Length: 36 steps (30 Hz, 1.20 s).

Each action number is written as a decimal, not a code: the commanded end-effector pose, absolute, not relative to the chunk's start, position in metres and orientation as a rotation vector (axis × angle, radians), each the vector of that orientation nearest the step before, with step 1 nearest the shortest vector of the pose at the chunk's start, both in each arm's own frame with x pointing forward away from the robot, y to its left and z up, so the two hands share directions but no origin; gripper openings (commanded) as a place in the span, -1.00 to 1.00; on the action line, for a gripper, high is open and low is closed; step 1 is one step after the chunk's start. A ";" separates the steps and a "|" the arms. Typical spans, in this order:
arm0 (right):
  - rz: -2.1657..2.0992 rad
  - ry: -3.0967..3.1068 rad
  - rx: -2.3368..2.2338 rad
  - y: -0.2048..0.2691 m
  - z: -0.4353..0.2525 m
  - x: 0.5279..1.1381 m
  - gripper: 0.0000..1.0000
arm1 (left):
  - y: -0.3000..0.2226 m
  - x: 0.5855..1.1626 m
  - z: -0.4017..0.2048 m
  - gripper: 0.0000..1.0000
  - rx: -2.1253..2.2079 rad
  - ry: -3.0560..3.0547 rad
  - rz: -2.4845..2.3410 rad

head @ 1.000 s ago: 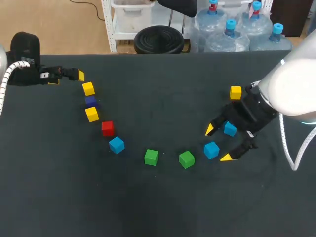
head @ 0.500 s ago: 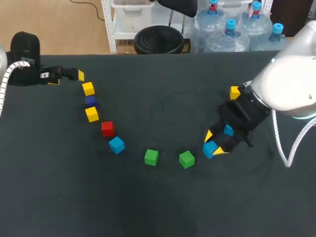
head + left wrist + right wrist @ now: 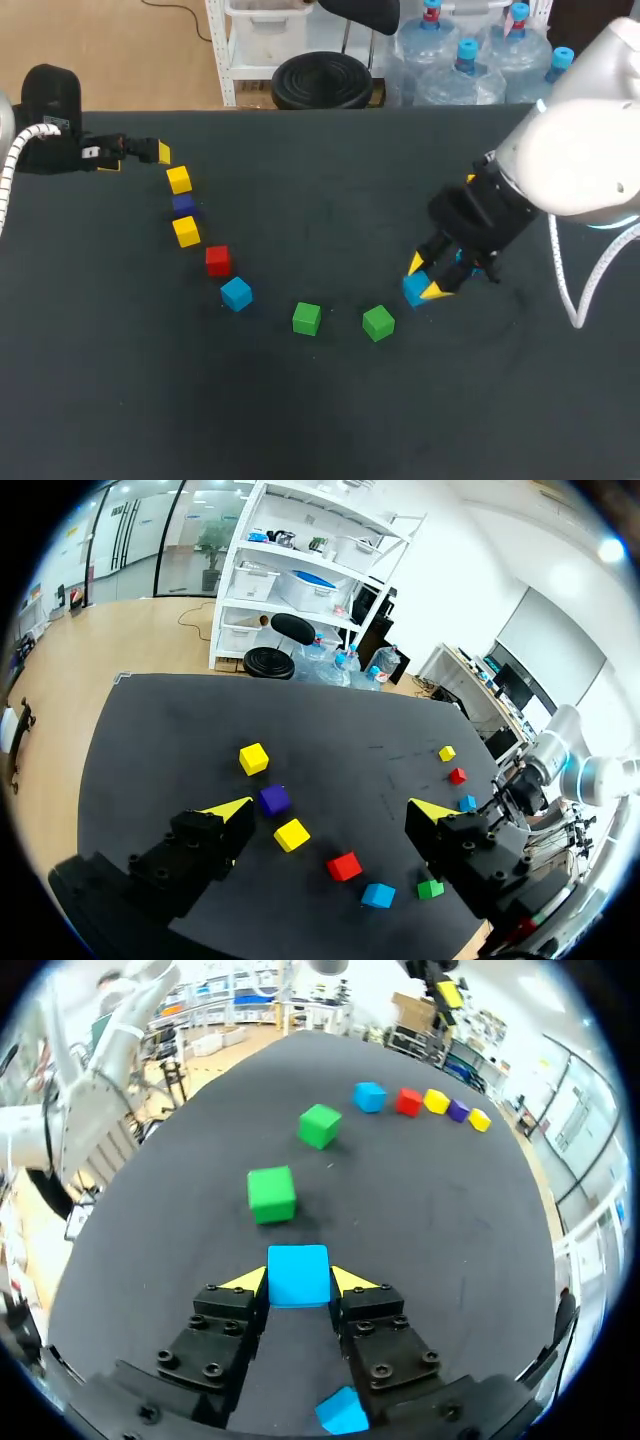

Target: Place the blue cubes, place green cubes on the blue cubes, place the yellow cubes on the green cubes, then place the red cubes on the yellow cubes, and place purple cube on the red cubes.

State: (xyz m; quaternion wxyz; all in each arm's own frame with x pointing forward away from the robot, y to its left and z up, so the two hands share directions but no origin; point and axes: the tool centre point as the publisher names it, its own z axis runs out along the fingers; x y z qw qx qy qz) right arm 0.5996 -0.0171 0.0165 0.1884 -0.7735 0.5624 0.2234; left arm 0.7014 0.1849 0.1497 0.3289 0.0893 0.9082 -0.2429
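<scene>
The right gripper (image 3: 298, 1281) pinches a bright blue cube (image 3: 298, 1270) from both sides, with a green cube (image 3: 271, 1193) just ahead. The left gripper (image 3: 330, 810) stands spread wide.

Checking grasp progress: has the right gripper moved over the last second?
Yes. The right gripper has closed on a blue cube and shifted left, toward the nearest green cube.

Three blue cubes (image 3: 298, 1275), three yellow (image 3: 291, 834), two green (image 3: 307, 319), two red (image 3: 344, 866), one purple (image 3: 274, 799).

Second blue cube (image 3: 343, 1412) half hidden beneath right gripper (image 3: 298, 1280)
</scene>
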 end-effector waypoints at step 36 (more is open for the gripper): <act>0.433 1.884 -1.857 0.080 0.031 0.681 -1.00 | 0.185 0.701 0.150 1.00 0.232 2.378 -0.634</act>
